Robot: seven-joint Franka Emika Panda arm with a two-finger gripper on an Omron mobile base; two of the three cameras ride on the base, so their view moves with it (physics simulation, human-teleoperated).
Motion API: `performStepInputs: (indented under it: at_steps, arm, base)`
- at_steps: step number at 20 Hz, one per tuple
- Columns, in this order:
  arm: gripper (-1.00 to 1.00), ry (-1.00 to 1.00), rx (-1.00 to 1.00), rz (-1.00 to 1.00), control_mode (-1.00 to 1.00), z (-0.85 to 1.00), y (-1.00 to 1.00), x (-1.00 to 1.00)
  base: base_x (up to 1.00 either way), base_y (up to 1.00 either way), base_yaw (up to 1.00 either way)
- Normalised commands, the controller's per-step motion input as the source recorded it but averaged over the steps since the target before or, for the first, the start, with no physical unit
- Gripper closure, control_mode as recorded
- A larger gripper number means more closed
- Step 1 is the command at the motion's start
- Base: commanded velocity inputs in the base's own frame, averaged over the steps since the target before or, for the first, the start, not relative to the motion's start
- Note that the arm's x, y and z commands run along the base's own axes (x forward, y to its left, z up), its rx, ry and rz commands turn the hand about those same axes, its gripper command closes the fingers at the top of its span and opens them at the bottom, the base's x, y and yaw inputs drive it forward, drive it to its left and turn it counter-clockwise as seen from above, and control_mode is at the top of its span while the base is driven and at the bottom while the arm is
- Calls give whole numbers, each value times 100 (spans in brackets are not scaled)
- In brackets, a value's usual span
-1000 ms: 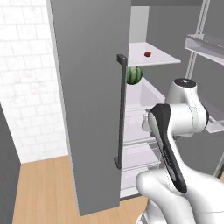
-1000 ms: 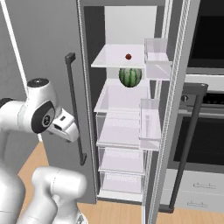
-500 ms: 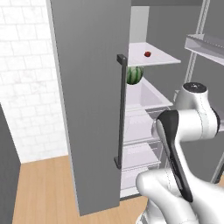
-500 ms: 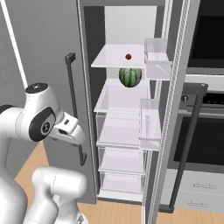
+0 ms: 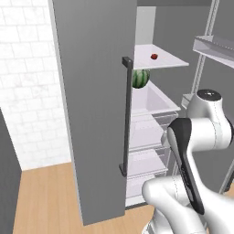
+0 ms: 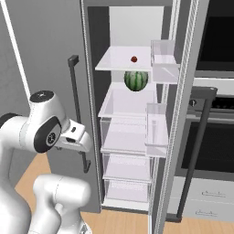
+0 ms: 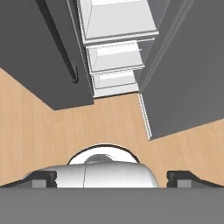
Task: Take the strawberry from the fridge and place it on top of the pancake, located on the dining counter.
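The fridge [image 6: 137, 114] stands with only its right door swung wide, so the way to its white shelves is open. The strawberry [image 6: 134, 59] sits on the top shelf, with space all around it. The watermelon [image 6: 136, 80] sits on the shelf just below. The floor [image 7: 65, 131] is light wood. The gripper [image 7: 112, 177] points down at that floor with its fingers spread wide, holding nothing. The arm has dropped lower than a moment ago.

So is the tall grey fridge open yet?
Open: the tall grey fridge has only its right door swung wide, baring white shelves with the tiny dark-red strawberry on top.
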Motion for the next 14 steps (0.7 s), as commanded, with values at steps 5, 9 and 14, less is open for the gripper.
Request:
performStepInputs:
  at_steps: [5,9,14]
  arm:
    - [-100,-6,0,-16,-100,0,0,0]
    - [-100,0,0,0,100,0,0,0]
    - [-100,0,0,0,100,0,0,0]
  base:
    - [0,0,0]
    - [0,0,-40]
    - [11,2,-36]
